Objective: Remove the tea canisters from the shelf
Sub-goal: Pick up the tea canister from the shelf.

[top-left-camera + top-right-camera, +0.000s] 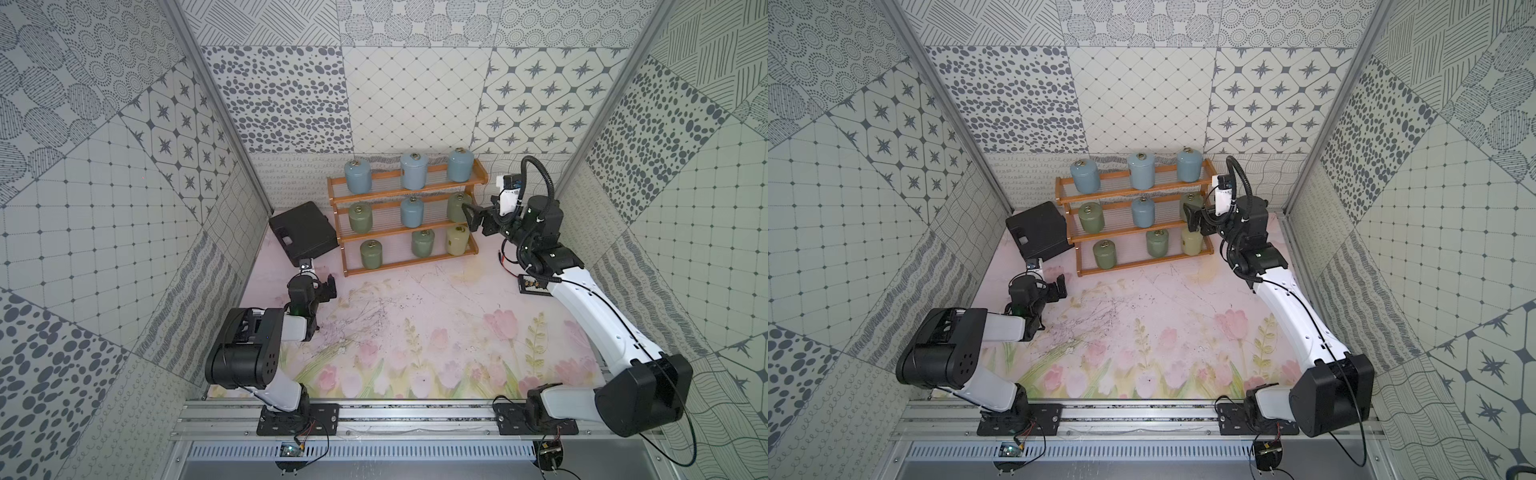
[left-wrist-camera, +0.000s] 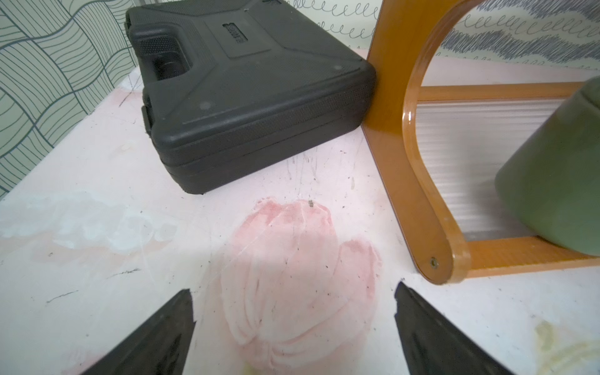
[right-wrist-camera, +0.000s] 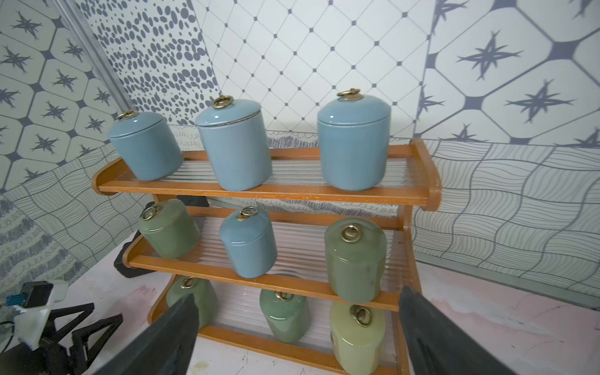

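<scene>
Closest to the lens in both top views are the shoulders of the left arm (image 1: pixel 241 357) and right arm (image 1: pixel 640 390), low in the frame. Beyond them spreads the flowered bench (image 1: pixel 415 316). At its far side, upper middle of the frame, stands the shelf (image 1: pixel 411 262). A black case (image 1: pixel 301 230) lies to its left, and in the left wrist view its corner seems to touch the shelf's side panel. All nine canisters (image 1: pixel 414 170) stand on the shelf: three blue on the top tier; green, blue, green in the middle; two green and the yellow canister (image 3: pixel 357 337) at the bottom. None is off yet.

Right tool (image 3: pixel 298 292) has its jaws wide apart and empty. It is up in front of the shelf, well short of the right end of the middle tier, facing the green canister (image 3: pixel 355 259) there, which sits well ahead of the fingertips (image 3: pixel 178 324), not between them. Left tool (image 2: pixel 293 289) is likewise spread and empty, low over the bench near the shelf's left foot.

Risks, I judge: the outer finger (image 3: pixel 422 318) lines up close to the shelf's right upright, so a straight push could hit wood and shove the shelf, rocking every canister. Glossy glaze may slip in a shallow pinch. Too low a lift could catch the front rail; too high could strike the tier above. Any drop would land on the yellow canister, one tier below.
</scene>
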Action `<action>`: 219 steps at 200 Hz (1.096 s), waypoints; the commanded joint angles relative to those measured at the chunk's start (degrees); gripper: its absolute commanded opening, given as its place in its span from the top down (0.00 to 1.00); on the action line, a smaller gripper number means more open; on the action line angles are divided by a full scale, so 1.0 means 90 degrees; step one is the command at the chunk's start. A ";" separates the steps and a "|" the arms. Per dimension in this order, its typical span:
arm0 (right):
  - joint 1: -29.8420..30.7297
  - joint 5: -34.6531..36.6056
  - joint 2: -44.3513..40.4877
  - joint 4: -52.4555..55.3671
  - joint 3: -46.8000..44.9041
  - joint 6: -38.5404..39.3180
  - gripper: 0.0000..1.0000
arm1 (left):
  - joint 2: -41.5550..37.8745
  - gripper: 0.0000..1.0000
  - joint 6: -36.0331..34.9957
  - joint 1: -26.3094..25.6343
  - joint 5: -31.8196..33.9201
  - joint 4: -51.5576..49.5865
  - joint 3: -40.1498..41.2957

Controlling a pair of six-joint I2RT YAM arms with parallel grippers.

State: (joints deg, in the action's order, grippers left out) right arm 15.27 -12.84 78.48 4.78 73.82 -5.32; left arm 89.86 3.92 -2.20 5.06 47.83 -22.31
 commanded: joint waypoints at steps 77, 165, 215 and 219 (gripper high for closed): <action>0.0625 -0.0304 0.1083 0.0977 0.1979 0.0201 0.00 | -0.2660 0.00 0.0685 -0.0085 -0.1029 -0.2309 -0.0384; 0.0881 -0.0119 0.2203 0.1590 0.3644 0.0272 0.00 | -0.3599 0.00 0.0921 -0.0820 -0.1574 -0.2948 -0.0323; 0.1004 -0.0039 0.2765 0.1784 0.4453 0.0225 0.00 | -0.3693 0.00 0.0941 -0.1170 -0.1571 -0.3039 -0.0324; 0.1022 -0.0045 0.2795 0.1791 0.4485 0.0221 0.00 | -0.3678 0.00 0.0941 -0.1204 -0.1570 -0.3046 -0.0324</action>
State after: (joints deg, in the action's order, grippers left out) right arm 23.46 -13.65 102.13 20.95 110.83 -3.60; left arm 57.21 11.44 -11.03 -7.07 22.26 -25.21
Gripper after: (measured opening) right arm 0.998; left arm 0.999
